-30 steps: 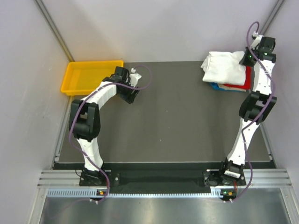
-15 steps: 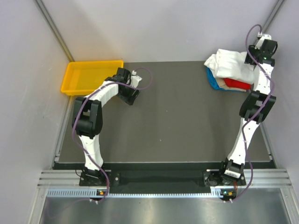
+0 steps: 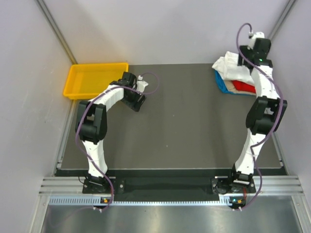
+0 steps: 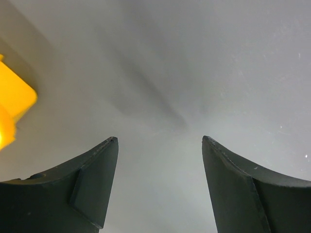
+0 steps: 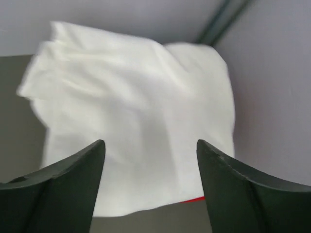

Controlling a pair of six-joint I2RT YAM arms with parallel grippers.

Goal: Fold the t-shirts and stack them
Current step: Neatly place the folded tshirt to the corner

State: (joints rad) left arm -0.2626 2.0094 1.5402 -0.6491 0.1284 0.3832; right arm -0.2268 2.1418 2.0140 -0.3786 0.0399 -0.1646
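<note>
My right fingers (image 5: 233, 194) are spread wide and hold nothing. They hover by the rumpled white t-shirt (image 5: 131, 121), which lies on top of a red t-shirt (image 3: 244, 87) and a blue t-shirt (image 3: 222, 86) at the far right corner of the tabletop (image 3: 184, 126). My left fingers (image 4: 92, 189) are also wide apart and empty, near the yellow tray (image 3: 92, 77).

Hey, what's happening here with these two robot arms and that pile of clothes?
The two arms are meant to fold and stack t-shirts. The right gripper hovers open over a rumpled white shirt, which lies on top of a red shirt and a blue shirt in the table's far right corner. It holds nothing. The left gripper is open and empty too, near the yellow tray on the far left.
</note>
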